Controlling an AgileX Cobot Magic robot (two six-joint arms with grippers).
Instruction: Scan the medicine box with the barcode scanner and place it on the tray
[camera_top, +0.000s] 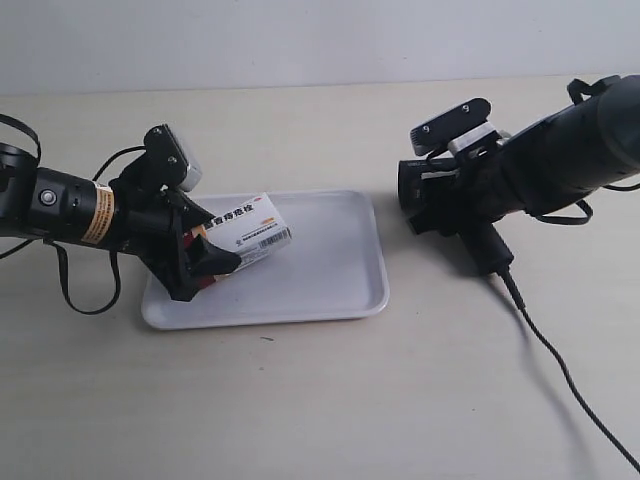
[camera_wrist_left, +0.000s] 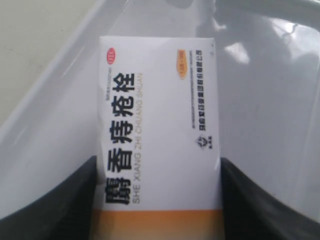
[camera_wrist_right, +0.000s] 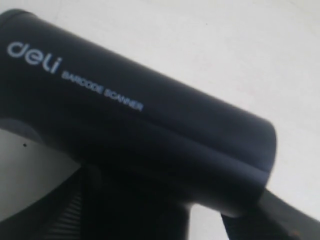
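The medicine box (camera_top: 247, 234) is a white carton with an orange band, held tilted over the white tray (camera_top: 330, 270). My left gripper (camera_top: 205, 255) is shut on its orange end; in the left wrist view the box (camera_wrist_left: 157, 130) sits between both black fingers (camera_wrist_left: 60, 205) with the tray (camera_wrist_left: 270, 100) below it. Its barcode side faces the exterior camera. My right gripper (camera_top: 445, 200) is shut on the black barcode scanner (camera_top: 470, 215), to the right of the tray. The scanner's head (camera_wrist_right: 140, 120) fills the right wrist view. Its cable (camera_top: 560, 370) trails toward the front right.
The tray lies on a pale wooden tabletop (camera_top: 320, 400). A black cable loop (camera_top: 90, 290) hangs under the arm at the exterior view's left. A white wall (camera_top: 300, 40) closes off the back.
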